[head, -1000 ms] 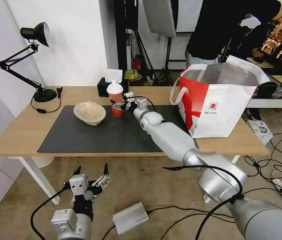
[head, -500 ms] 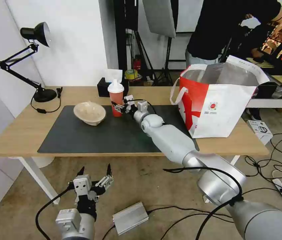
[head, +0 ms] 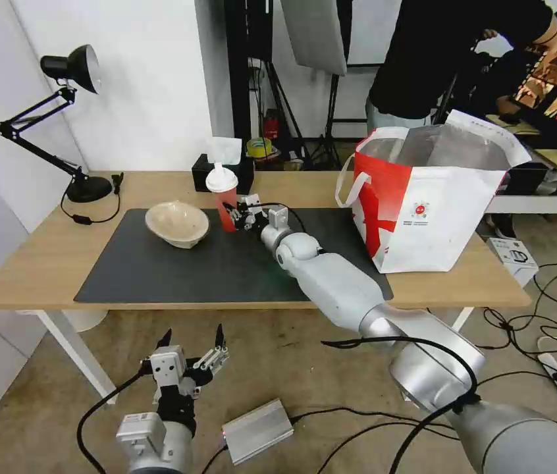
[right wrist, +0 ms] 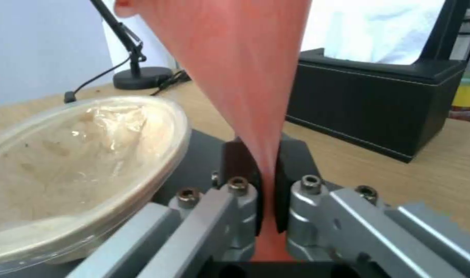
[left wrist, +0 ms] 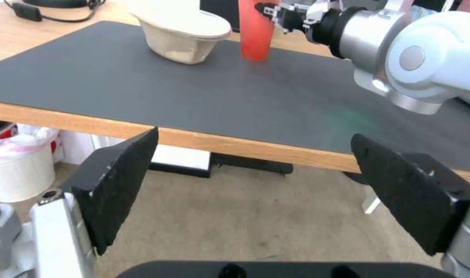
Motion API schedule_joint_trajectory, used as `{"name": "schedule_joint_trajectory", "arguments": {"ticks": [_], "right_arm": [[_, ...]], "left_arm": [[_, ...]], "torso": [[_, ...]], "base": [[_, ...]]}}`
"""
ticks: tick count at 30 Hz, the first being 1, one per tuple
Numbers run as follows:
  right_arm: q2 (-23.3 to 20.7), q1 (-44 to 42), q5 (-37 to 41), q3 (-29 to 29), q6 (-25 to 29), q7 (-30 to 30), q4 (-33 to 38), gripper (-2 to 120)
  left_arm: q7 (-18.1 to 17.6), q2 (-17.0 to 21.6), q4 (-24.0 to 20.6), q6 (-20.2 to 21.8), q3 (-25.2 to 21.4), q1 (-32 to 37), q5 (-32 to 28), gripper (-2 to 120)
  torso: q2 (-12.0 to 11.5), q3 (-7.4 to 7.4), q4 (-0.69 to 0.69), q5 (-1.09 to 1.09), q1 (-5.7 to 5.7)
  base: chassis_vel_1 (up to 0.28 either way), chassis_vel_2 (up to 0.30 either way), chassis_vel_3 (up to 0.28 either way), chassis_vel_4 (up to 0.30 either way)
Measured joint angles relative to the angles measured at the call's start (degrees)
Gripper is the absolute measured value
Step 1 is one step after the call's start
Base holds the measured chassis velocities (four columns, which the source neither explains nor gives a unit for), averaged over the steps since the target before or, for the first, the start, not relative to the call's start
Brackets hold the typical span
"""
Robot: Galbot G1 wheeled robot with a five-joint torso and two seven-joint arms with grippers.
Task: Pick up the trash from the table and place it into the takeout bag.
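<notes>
A red drink cup [head: 225, 201] with a white domed lid leans to the left on the dark mat of the table [head: 48, 257]. My right gripper [head: 234, 215] is shut on the cup's lower side; in the right wrist view the cup [right wrist: 235, 65] is squeezed flat between the pads [right wrist: 282, 181]. A beige paper-pulp bowl [head: 177, 223] sits just left of the cup, standing upright. The takeout bag [head: 433, 197] stands open at the table's right end. My left gripper [head: 190, 349] hangs open in front of the table's front edge.
A black tissue box [head: 207, 170] stands right behind the cup. A black desk lamp [head: 61, 112] occupies the back left corner. Cables and a silver power brick [head: 257, 431] lie on the floor. A person stands behind the bag.
My right gripper has closed tighter on the cup and nudged it left, so the cup now tilts toward the bowl. The left gripper has drifted slightly to the right.
</notes>
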Motion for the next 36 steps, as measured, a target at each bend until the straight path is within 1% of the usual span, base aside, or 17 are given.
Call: {"name": "schedule_joint_trajectory", "arguments": {"ticks": [1, 9, 14, 16, 19, 22, 23, 26, 30, 31, 32, 35, 36], "right_arm": [[0.0, -0.09, 0.01, -0.03, 0.0, 0.03, 0.17, 1], [-0.15, -0.69, 0.31, 0.54, 0.72, 0.74, 1.61, 1], [-0.28, -0.71, 0.72, 2.92, 0.67, 1.84, 3.34, 1], [-0.41, -0.71, 1.28, 4.85, 0.57, 2.76, 5.42, 1], [-0.48, -0.68, 1.54, 5.64, 0.46, 3.23, 6.62, 1], [-1.05, -0.32, 2.9, 7.22, -0.18, 4.41, 10.33, 1], [-1.05, -0.32, 2.9, 7.22, -0.18, 4.41, 10.33, 1], [-2.96, 0.47, 5.15, 6.96, -1.1, 5.55, 14.36, 1], [-4.28, 1.01, 6.44, 6.57, -1.49, 6.03, 15.82, 1], [-5.48, 1.37, 7.42, 6.11, -1.69, 6.16, 16.68, 1], [-5.48, 1.37, 7.42, 6.11, -1.69, 6.16, 16.68, 1], [-7.76, 1.74, 8.79, 5.3, -2.14, 6.66, 18.55, 1], [-7.76, 1.74, 8.79, 5.3, -2.14, 6.66, 18.55, 1]], "left_arm": [[0.0, -0.06, 0.0, -0.02, 0.0, 0.04, 0.06, 100], [-0.03, -0.22, -0.36, -0.09, -0.35, 0.33, 0.34, 100], [-0.06, -0.3, -0.83, -0.12, -0.81, 0.58, 0.34, 100], [-0.12, -0.39, -1.12, -0.12, -1.25, 0.73, 0.34, 100], [-0.14, -0.42, -1.41, -0.12, -1.47, 0.83, 0.34, 100], [-0.34, -0.6, -1.73, -0.12, -1.9, 0.93, 0.33, 100], [-0.34, -0.6, -1.73, -0.12, -1.9, 0.93, 0.33, 100], [-0.4, -1.39, -1.75, -0.12, -1.94, 0.95, 0.5, 100], [-0.42, -2.1, -1.62, -0.16, -1.85, 0.89, 0.87, 100], [-0.43, -2.37, -1.44, -0.49, -1.72, 0.9, 1.0, 100], [-0.43, -2.37, -1.44, -0.49, -1.72, 0.9, 1.0, 100], [-0.45, -2.44, -1.35, -1.04, -1.7, 0.78, 1.07, 100], [-0.45, -2.44, -1.35, -1.04, -1.7, 0.78, 1.07, 100]], "torso": [[0.0, 0.0, 0.0, 0.0, 0.0], [-0.01, 0.02, 0.02, -0.01, 0.0], [-0.02, 0.02, 0.03, -0.01, 0.0], [-0.02, 0.03, 0.02, 0.0, 0.01], [-0.02, 0.02, 0.02, 0.0, 0.01], [-0.02, 0.02, 0.03, 0.0, 0.0], [-0.02, 0.02, 0.03, 0.0, 0.0], [-0.02, 0.01, 0.02, 0.01, 0.0], [-0.01, 0.01, 0.02, 0.01, 0.0], [-0.02, 0.01, 0.02, 0.01, 0.0], [-0.02, 0.01, 0.02, 0.01, 0.0], [-0.01, 0.01, 0.01, 0.01, 0.0], [-0.01, 0.01, 0.01, 0.01, 0.0]], "base": [[0.0, 0.0, 0.0, 0.0], [0.0, 0.0, 0.0, 0.0], [0.0, 0.0, 0.0, 0.0], [0.0, 0.0, 0.0, 0.0], [0.0, 0.0, 0.0, 0.0], [0.0, 0.0, 0.0, 0.0], [0.0, 0.0, 0.0, 0.0], [0.0, 0.0, 0.0, 0.0], [0.0, 0.0, 0.0, 0.0], [0.0, 0.0, 0.0, 0.0], [0.0, 0.0, 0.0, 0.0], [0.0, 0.0, 0.0, 0.0], [0.0, 0.0, 0.0, 0.0]]}}
